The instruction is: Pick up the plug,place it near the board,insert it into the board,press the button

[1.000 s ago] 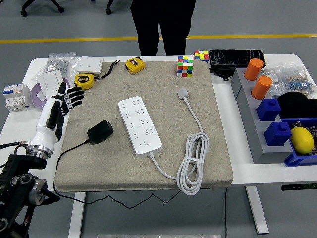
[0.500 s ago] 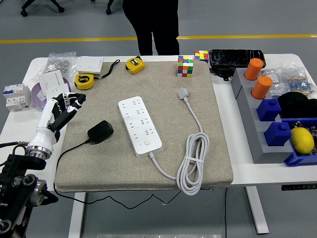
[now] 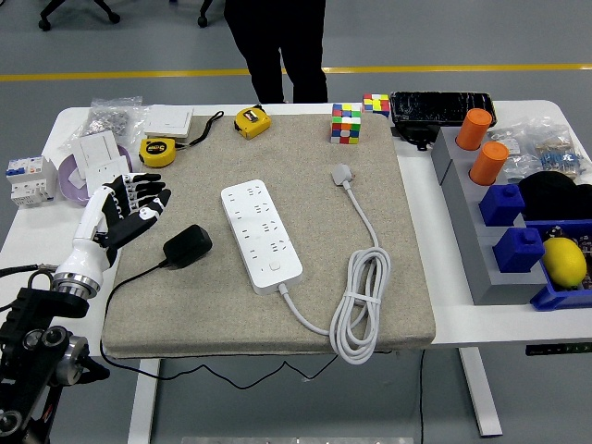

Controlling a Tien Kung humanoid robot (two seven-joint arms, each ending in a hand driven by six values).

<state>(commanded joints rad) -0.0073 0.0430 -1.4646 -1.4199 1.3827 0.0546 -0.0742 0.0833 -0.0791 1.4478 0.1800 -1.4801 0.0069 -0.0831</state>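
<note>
Now hovering at the left edge of the grey mat (image 3: 277, 305): left hand (image 3: 129, 208), fingers spread and loose, holding nothing. Just right of it, black plug (image 3: 187, 245) lying on the mat, cord trailing off toward the bench (image 3: 444, 319) edge. Further right, white board (image 3: 261, 236), diagonal, with coiled white cable (image 3: 361, 310) beside it. Beyond the bench, a person (image 3: 276, 46) standing.

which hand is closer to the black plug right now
Left. The left hand hovers open just left of the black plug on the mat, not touching it. The right hand is out of view.
</note>
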